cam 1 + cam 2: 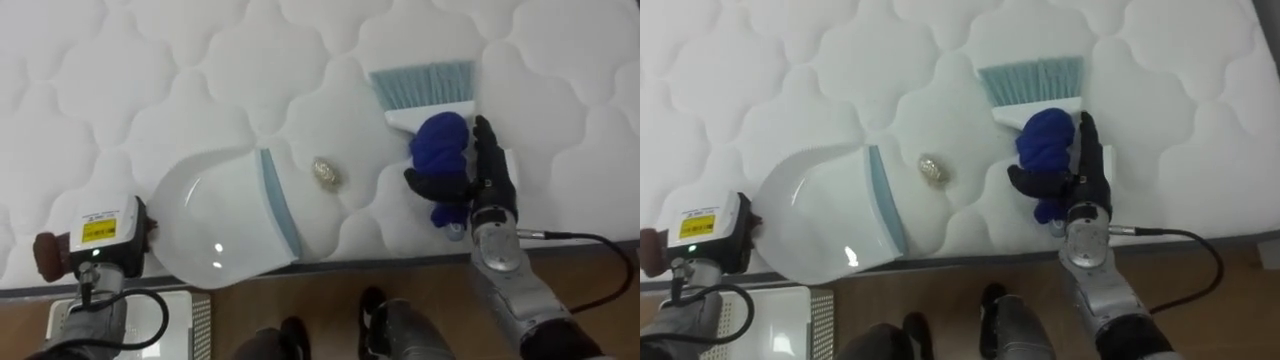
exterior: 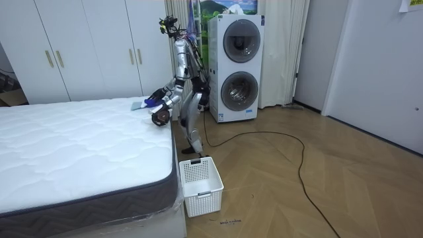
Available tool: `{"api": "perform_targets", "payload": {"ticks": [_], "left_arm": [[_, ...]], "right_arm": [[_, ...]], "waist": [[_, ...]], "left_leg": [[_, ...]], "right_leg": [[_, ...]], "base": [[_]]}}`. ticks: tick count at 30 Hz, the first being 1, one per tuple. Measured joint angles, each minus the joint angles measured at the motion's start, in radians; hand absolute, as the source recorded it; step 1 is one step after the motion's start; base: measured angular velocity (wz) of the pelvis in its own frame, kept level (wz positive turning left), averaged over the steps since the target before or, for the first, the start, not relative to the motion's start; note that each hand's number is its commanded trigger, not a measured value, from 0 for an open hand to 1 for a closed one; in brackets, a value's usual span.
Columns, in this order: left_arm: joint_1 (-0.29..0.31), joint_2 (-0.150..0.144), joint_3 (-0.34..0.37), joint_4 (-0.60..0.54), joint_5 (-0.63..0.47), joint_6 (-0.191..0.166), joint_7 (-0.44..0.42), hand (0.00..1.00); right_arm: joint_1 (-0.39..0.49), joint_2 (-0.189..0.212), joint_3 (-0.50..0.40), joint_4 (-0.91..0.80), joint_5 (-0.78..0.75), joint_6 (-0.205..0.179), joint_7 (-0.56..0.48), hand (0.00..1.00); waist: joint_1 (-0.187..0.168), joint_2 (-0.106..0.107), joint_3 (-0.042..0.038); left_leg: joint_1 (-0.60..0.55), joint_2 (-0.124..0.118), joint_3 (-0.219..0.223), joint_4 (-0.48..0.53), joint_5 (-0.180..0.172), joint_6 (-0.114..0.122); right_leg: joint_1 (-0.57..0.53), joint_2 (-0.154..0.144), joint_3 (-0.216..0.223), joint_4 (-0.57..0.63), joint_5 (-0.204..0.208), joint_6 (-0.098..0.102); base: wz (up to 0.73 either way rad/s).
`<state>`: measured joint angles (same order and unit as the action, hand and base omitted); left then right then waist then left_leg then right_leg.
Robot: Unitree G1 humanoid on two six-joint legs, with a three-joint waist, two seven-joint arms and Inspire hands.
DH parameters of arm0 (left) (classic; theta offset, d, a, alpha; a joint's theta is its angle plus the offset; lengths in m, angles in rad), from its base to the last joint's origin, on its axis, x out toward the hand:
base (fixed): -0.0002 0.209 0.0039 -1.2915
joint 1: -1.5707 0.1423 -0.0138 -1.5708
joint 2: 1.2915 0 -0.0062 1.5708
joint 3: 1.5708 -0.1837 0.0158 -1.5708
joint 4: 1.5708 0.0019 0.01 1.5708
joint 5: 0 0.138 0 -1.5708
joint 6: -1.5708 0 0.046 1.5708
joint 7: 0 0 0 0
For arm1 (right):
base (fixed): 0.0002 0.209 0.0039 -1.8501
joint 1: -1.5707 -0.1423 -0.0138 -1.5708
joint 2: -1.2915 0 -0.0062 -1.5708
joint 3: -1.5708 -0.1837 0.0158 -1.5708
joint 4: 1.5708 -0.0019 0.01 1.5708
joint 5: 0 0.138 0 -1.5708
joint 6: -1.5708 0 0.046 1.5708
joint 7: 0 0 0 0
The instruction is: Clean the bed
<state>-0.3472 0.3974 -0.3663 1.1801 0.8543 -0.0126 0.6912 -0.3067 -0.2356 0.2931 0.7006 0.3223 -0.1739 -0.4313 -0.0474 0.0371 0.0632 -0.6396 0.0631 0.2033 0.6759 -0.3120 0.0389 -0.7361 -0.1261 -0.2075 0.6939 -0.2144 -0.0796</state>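
White quilted bed (image 1: pixel 150 60), blue-handled brush (image 1: pixel 425 92)

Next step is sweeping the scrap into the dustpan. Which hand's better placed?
Right. The right hand is open beside the brush, bristles just beyond the crumpled scrap, which lies beside the lip of the dustpan. The left hand sits at the dustpan's other side, away from the brush.

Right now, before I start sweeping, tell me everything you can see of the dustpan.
The dustpan is a white, glossy, plastic-looking scoop with a rounded back and a straight grey-blue strip along its lip. It sits at the near edge of the mattress, mouth facing the robot's right, nothing inside it. A small crumpled scrap lies just beyond the lip, apart from it. The left hand is at its back; any grip is hidden.
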Motion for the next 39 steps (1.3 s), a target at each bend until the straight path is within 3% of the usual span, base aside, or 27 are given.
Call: {"api": "perform_targets", "payload": {"ticks": [11,22,23,24,25,29,35,39], "left_arm": [[-0.008,0.008,0.000,-0.022,0.012,0.002,-0.003,1.00],[-0.021,0.006,-0.010,-0.031,0.030,0.022,-0.023,1.00],[-0.021,0.006,-0.010,-0.031,0.030,0.025,-0.023,1.00],[-0.022,0.006,-0.010,-0.031,0.030,0.026,-0.023,1.00],[-0.023,0.006,-0.010,-0.031,0.030,0.028,-0.023,1.00],[-0.025,0.006,-0.011,-0.028,0.031,0.035,-0.028,1.00],[-0.031,0.006,-0.031,-0.032,0.022,0.050,-0.028,1.00],[-0.033,0.003,-0.032,-0.033,0.021,0.057,-0.029,1.00]], "right_arm": [[-0.034,-0.001,0.001,0.147,-0.051,-0.048,0.054,0.00],[-0.085,-0.007,-0.003,0.271,-0.177,-0.045,0.064,0.00],[-0.087,-0.007,-0.003,0.273,-0.192,-0.045,0.062,0.20],[-0.086,-0.007,-0.003,0.277,-0.205,-0.045,0.062,0.89],[-0.086,-0.007,-0.001,0.289,-0.233,-0.045,0.061,1.00],[-0.085,-0.016,-0.003,0.308,-0.366,-0.041,0.024,1.00],[-0.126,-0.068,0.000,0.342,-0.451,0.026,-0.006,1.00],[-0.150,-0.078,0.001,0.358,-0.454,0.078,-0.024,1.00]], "waist": [[-0.001,0.007,0.0036],[0.001,0.023,0.0134],[0.001,0.025,0.0146],[0.001,0.025,0.0148],[0.001,0.025,0.0147],[0.000,0.025,0.0147],[0.004,0.026,0.0149],[0.014,0.027,0.0157]], "left_leg": [[-0.008,0.001,-0.017,0.000,0.000,0.000],[0.009,0.006,-0.018,-0.003,-0.001,0.004],[0.009,0.006,-0.018,-0.003,-0.001,0.004],[0.009,0.006,-0.018,-0.004,-0.001,0.004],[0.010,0.006,-0.018,-0.005,-0.001,0.004],[0.011,0.002,-0.019,-0.008,-0.001,0.003],[0.017,0.002,-0.026,-0.006,0.000,0.003],[0.022,0.002,-0.026,-0.006,0.000,0.002]], "right_leg": [[0.009,0.000,-0.022,-0.009,0.002,0.000],[0.041,-0.011,-0.052,-0.023,0.003,0.002],[0.041,-0.010,-0.053,-0.024,0.003,0.002],[0.041,-0.010,-0.053,-0.024,0.003,0.002],[0.042,-0.010,-0.053,-0.024,0.003,0.001],[0.042,-0.011,-0.053,-0.026,0.003,0.001],[0.062,-0.010,-0.070,-0.034,-0.001,0.003],[0.070,-0.010,-0.071,-0.033,-0.009,0.006]], "base": [[0.04],[0.07],[0.00],[0.00],[0.00],[0.00],[0.05],[0.02]]}}
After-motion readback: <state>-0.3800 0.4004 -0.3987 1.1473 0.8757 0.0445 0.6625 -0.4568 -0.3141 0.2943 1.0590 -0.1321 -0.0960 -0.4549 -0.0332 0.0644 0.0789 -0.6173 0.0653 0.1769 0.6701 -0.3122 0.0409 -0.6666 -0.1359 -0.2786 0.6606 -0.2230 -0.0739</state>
